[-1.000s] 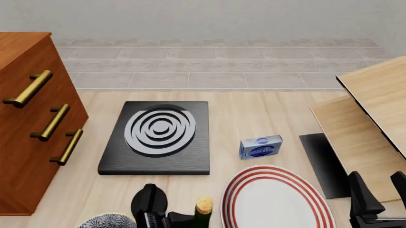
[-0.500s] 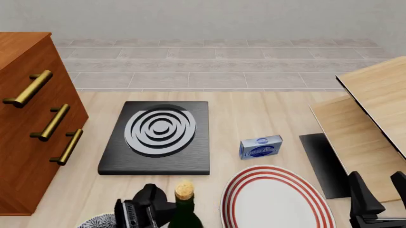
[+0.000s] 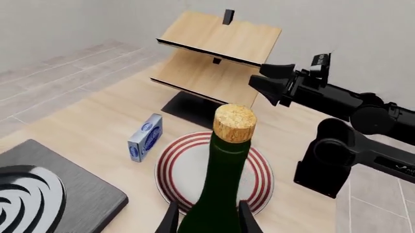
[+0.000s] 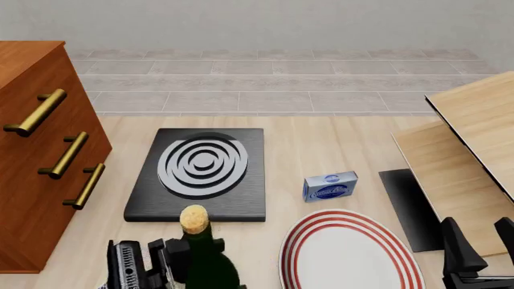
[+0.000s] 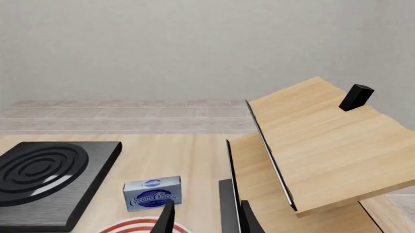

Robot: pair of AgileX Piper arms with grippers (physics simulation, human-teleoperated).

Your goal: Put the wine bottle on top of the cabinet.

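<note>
Left gripper [image 3: 207, 221] clamps the slim dark green glass wine bottle [image 3: 220, 189] low (slick, breakable, probably top-heavy above the fingers).

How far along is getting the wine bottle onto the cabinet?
Done: the left gripper has closed on the wine bottle, seemingly raised to the left of the striped plate. In hand: carrying it. Left: bringing it to the cabinet and setting it on top. The right gripper is idle near the rack.
</note>
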